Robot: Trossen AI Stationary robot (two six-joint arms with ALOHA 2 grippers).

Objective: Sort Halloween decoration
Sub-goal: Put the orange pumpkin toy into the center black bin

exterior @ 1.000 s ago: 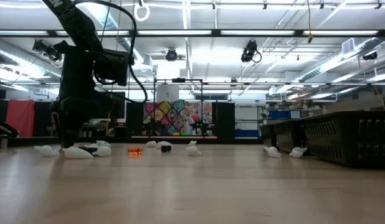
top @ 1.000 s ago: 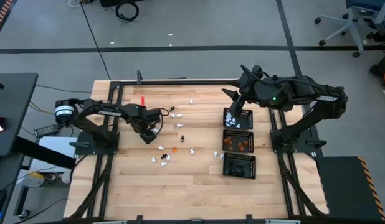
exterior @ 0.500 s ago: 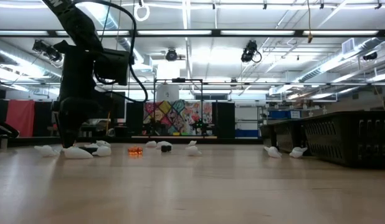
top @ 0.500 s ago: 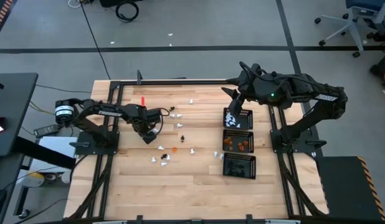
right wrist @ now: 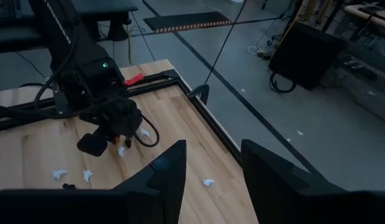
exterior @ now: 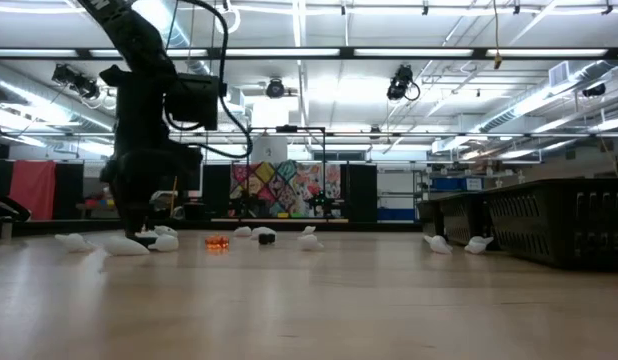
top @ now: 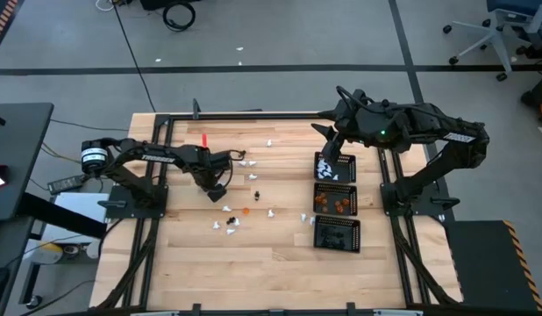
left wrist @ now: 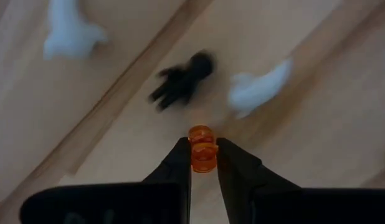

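Small white, orange and black Halloween decoration pieces lie scattered on the wooden table (top: 280, 263), among them white ones (top: 246, 161), a black one (top: 254, 176) and an orange one (top: 246, 211). My left gripper (top: 220, 187) points straight down at the table's left-middle, shut on a tiny orange piece (left wrist: 203, 152). Beyond it in the left wrist view lie a black piece (left wrist: 180, 81) and a white one (left wrist: 258, 87). My right gripper (right wrist: 211, 168) hangs high over the far right, near the top tray (top: 335, 167), open with nothing between its fingers. My left gripper pinches the orange piece by its two opposite sides (left wrist: 203, 163) between its fingertips (left wrist: 180, 163), coming from above and pointing down. Part of the piece sticks out past the finger ends. Whether it is clear of the wood, I cannot tell.
Three square black mesh trays stand in a row at the right: the far one holds white pieces, the middle one (top: 335, 200) orange, the near one (top: 337, 233) black. A red strip (top: 203, 140) lies at the far left. A dark frame rims the table.
My left gripper has shifted a little toward the table's right edge, still pointing down. The scattered pieces on the table lie where they were.
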